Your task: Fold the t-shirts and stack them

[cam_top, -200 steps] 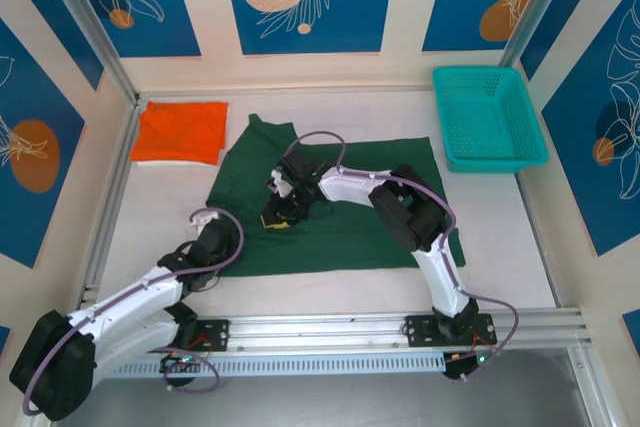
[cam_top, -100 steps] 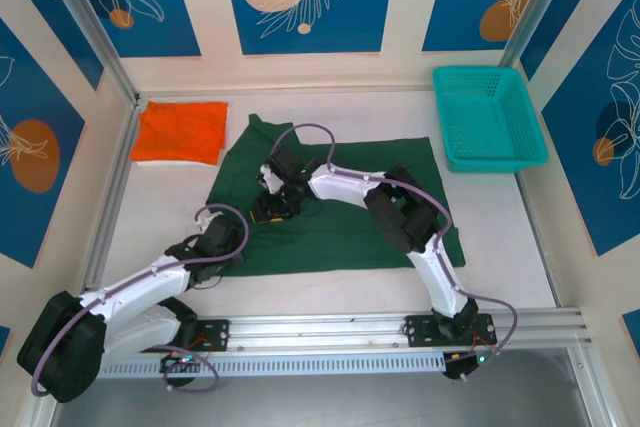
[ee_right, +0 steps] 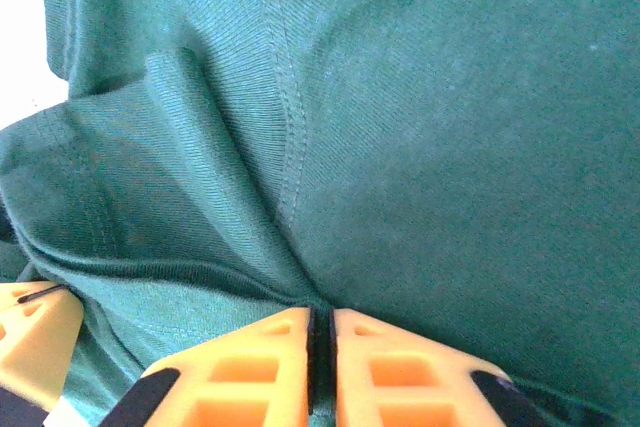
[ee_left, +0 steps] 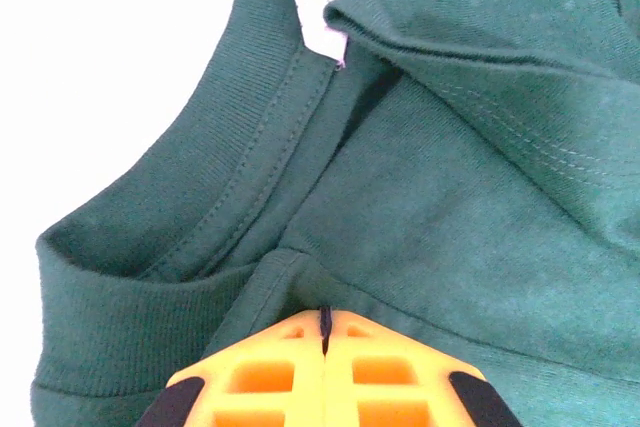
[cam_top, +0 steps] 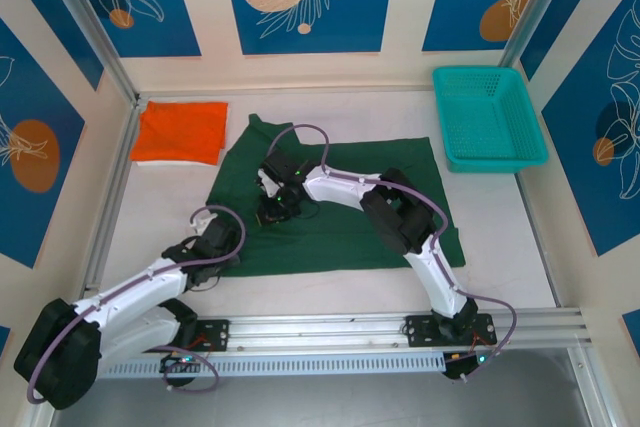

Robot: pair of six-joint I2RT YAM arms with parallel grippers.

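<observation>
The dark green t-shirt (cam_top: 350,202) lies spread across the middle of the table, neck end to the left. Its ribbed collar (ee_left: 235,172) and white label (ee_left: 320,2) show in the left wrist view. My left gripper (ee_left: 323,322) is shut on a pinch of green cloth just below the collar, at the shirt's near-left edge (cam_top: 226,239). My right gripper (ee_right: 320,332) is closing on a fold of the same shirt, on its left half (cam_top: 272,209). The orange t-shirt (cam_top: 182,132) rests folded at the far left.
A teal mesh basket (cam_top: 488,117) stands at the far right corner. Bare table (cam_top: 330,292) runs along the near side in front of the shirt. An aluminium rail (cam_top: 105,202) borders the left side. A second orange fingertip (ee_right: 30,337) shows beside my right gripper.
The right gripper has closed a little over the shirt. The left gripper has edged slightly toward the near side at the shirt's near-left edge.
</observation>
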